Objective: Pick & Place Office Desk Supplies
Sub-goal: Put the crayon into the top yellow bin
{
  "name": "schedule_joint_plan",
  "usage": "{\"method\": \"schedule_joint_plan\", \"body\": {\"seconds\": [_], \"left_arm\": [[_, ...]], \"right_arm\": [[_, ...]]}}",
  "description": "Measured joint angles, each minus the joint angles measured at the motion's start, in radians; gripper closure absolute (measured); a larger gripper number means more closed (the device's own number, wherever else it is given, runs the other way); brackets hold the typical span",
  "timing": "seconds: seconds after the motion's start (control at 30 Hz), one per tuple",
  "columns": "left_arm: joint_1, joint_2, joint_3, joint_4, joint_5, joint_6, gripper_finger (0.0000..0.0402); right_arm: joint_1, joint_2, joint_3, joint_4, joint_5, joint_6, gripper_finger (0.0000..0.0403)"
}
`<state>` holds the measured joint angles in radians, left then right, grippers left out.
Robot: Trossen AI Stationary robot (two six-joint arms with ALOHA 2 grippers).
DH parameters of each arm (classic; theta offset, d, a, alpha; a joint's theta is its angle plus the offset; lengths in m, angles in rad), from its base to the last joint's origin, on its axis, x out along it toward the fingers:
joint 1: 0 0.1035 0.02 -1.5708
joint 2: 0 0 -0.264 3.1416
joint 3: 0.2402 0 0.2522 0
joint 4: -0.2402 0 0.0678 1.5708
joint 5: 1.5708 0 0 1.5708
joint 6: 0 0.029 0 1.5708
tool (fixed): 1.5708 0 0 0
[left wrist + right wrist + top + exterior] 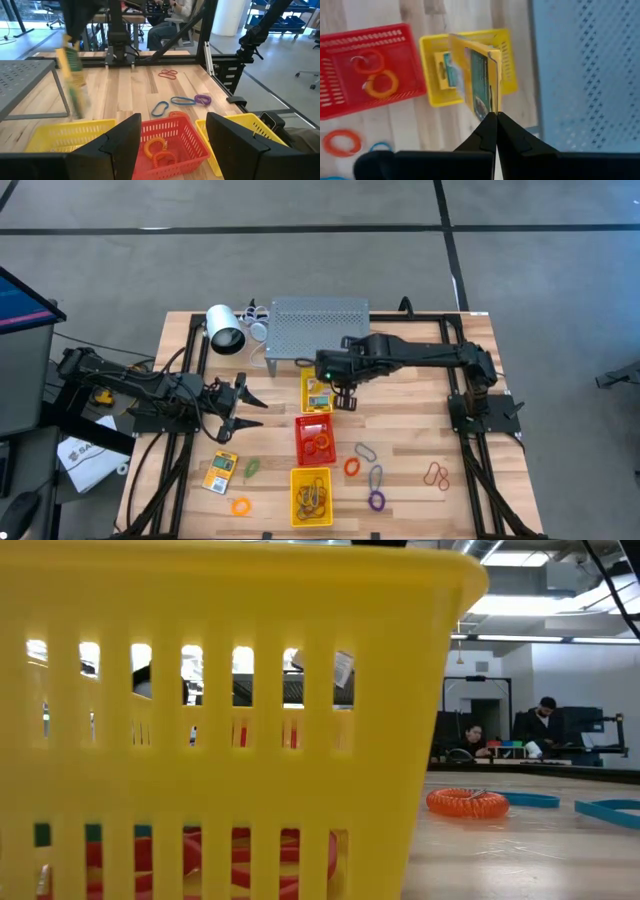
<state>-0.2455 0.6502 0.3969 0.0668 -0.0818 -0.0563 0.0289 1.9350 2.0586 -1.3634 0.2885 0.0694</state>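
Yellow slats of the near tray (230,720) fill the low view, with red loops lying inside it, so we judge the drop from the other cameras. Our right tool (496,131) is clenched on the top edge of a yellow card packet (479,82), which stands upright above the far yellow tray (507,60); a second packet already lies flat in that tray. In the high view the right tool (345,395) hangs over this tray (318,392), just in front of the grey perforated stand (318,325).

We read the step in hand as placing the packet into this far tray. To do it well, we should centre the packet over the tray's opening, since it appears to sit toward the wall nearest the stand, then lower it until its free edge is below the rim before letting go. Released from height, a thin upright card could tip over the low wall onto the worktop (420,430). Tilting it toward the packet lying inside should help it fall flat.

Our left tool (245,405) waits with fingers spread and holding nothing, high over the worktop beside the red tray (303,448), which holds orange rings. Work remains: another card packet (220,471), a green loop (252,467), an orange loop (241,506), a purple loop (376,500) and a red loop (436,474) lie loose on the boards
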Motion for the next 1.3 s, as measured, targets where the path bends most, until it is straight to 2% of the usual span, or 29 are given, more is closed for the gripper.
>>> {"method": "schedule_joint_plan", "body": {"seconds": [0.3,0.57,0.8,1.03,1.3], "left_arm": [[0.000,0.000,0.000,0.000,0.000,0.000,0.0183],[0.002,0.009,-0.001,-0.012,0.000,0.000,0.0183],[0.002,0.043,-0.001,-0.013,0.000,0.000,0.0183],[0.002,0.089,-0.001,-0.004,0.000,0.000,0.0183],[0.002,0.111,0.000,0.004,0.000,0.000,0.0183]], "right_arm": [[-0.063,0.070,0.043,0.045,-0.026,-0.131,0.0403],[-0.059,0.276,0.297,-0.158,-0.021,-0.178,0.0403],[-0.044,0.330,0.275,-0.177,0.079,-0.197,0.0403],[-0.041,0.345,0.275,-0.115,0.153,-0.201,0.0403],[-0.021,0.346,0.274,-0.091,0.157,-0.202,0.0403]]}}
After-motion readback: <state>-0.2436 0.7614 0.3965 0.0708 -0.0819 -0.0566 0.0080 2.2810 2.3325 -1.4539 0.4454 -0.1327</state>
